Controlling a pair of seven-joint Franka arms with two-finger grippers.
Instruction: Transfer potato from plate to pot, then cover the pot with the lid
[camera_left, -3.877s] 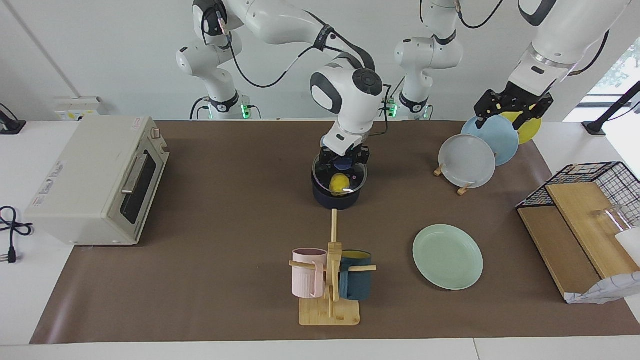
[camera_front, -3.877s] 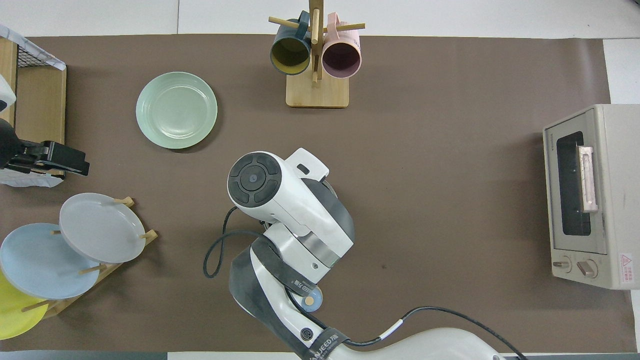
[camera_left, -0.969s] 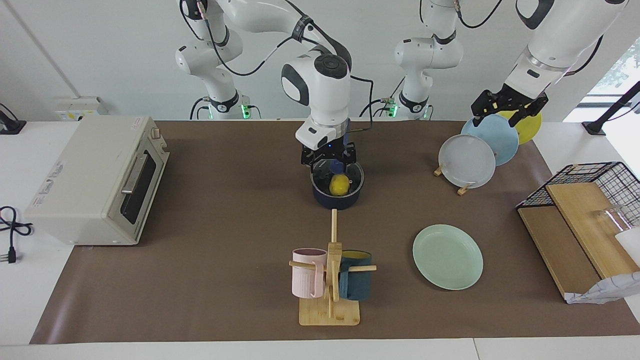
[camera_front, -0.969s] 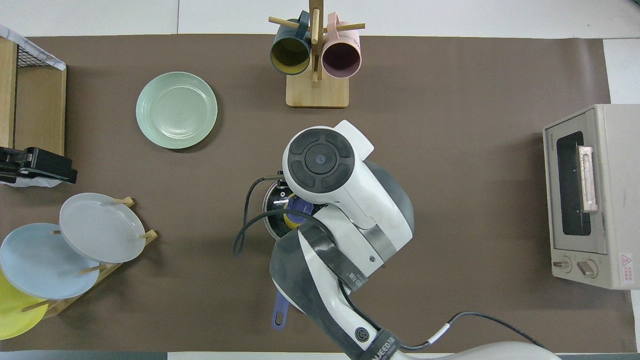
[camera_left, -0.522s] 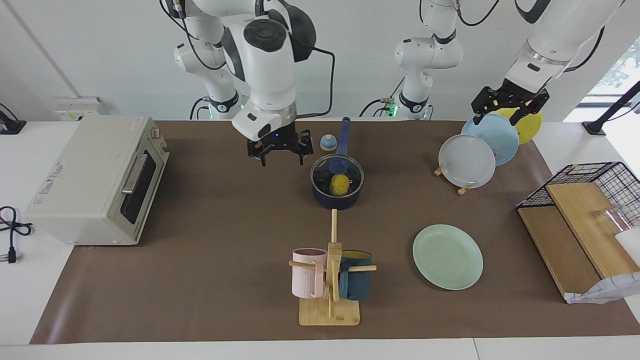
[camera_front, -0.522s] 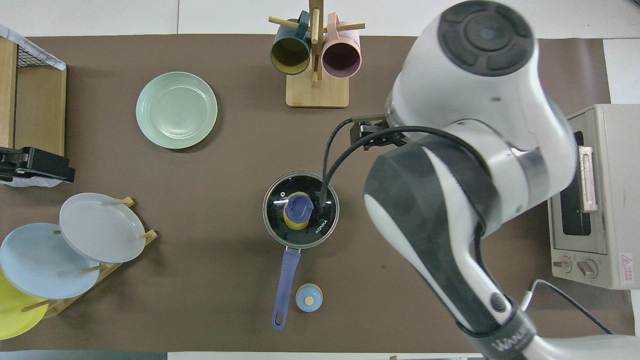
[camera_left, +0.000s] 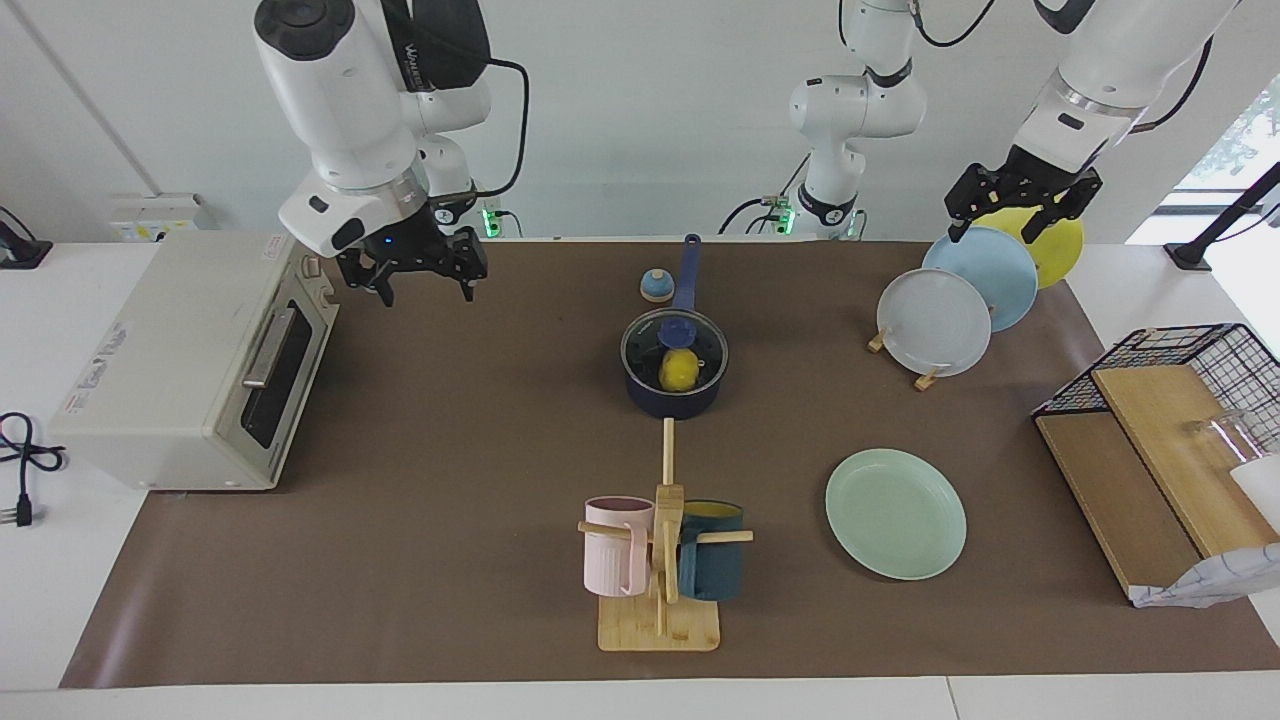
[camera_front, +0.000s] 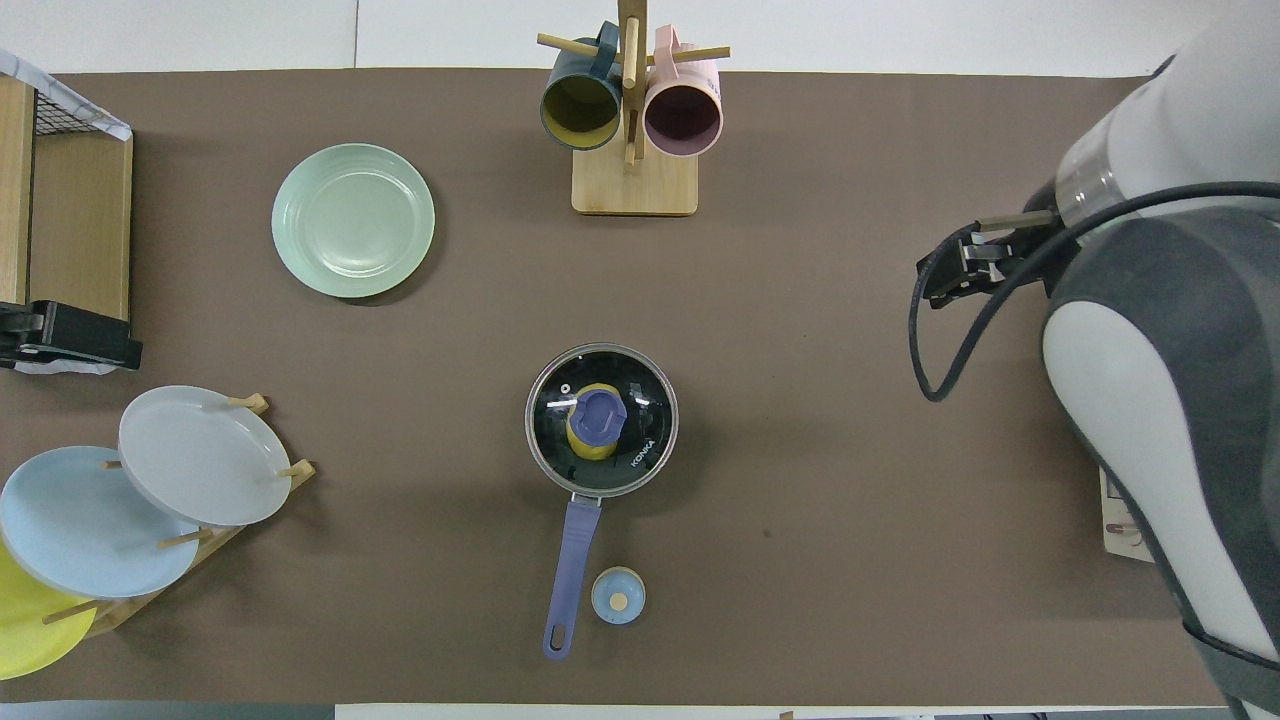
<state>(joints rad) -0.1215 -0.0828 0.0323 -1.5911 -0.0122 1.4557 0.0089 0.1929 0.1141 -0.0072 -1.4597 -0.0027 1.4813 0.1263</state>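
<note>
Now the lidded pot (camera_left: 674, 385) holds the potato (camera_left: 679, 370), the plate (camera_left: 895, 513) bare; both grippers hang open, empty

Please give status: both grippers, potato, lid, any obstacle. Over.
Left gripper open, over plate rack. Right gripper open, empty, beside oven. Potato in pot, lid on. Nothing in the way.

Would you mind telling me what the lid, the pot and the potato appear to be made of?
The lid looks like clear glass with a metal rim: the potato shows through it and the rim shines. Its knob looks like blue plastic. The pot seems to be dark blue coated metal, though that is uncertain. The potato looks like glossy yellow plastic, probably toy food.
</note>
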